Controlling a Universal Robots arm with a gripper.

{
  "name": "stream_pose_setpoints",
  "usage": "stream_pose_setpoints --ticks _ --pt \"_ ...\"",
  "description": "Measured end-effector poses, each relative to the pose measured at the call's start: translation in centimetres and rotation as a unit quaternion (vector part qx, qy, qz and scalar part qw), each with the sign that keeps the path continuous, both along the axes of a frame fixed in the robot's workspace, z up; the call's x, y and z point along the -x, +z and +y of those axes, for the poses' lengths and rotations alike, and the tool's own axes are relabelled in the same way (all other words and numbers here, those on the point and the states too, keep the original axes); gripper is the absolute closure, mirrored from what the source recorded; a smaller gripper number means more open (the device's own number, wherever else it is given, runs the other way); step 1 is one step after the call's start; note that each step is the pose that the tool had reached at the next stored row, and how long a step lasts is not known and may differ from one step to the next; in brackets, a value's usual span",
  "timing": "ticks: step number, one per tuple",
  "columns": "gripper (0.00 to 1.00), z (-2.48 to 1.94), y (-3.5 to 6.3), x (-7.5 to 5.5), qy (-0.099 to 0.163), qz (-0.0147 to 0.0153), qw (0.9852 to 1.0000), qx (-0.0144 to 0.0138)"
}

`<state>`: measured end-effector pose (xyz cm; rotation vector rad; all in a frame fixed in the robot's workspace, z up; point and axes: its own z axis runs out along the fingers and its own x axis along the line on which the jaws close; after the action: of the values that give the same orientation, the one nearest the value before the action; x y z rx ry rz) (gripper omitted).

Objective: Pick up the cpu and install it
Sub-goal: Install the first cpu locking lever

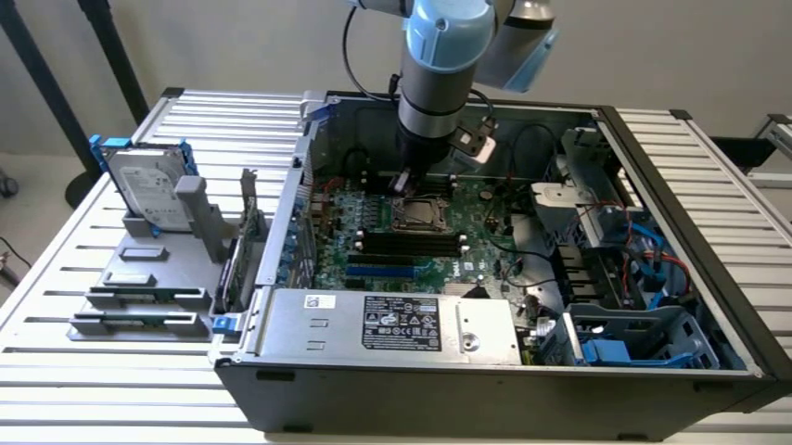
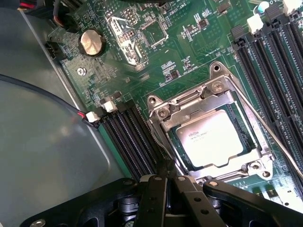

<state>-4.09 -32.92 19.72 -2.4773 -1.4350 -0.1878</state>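
1 cpu [image 2: 212, 138] sits in its socket [image 2: 163, 113], closed end effector [image 2: 171, 182] beside.

The arm [image 1: 436, 83] is built from round, tube-like sections: a pale blue cap at the upper joint, a silver-grey metal sleeve beneath it, then a black cylindrical wrist section lower down. A second joint housing, grey with a light blue cover, sits just to the exterior view's right of the first. A thin black cable loops down along the exterior view's left side of the arm. A small white-and-grey block (probably the wrist camera mount, though that is hard to tell) is fixed beside the black section. The gripper [image 2: 168, 182] is matte black, with angular linked bars, round pivot pins and small silver screw heads; its fingers [image 2: 156, 189] are narrow, flat and dark.
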Motion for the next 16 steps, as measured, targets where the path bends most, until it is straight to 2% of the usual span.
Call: stream_pose_setpoints --ticks 16 --pt "0.89 0.14 -0.10 -0.17 -0.008 0.0031 1.0000 0.0000"
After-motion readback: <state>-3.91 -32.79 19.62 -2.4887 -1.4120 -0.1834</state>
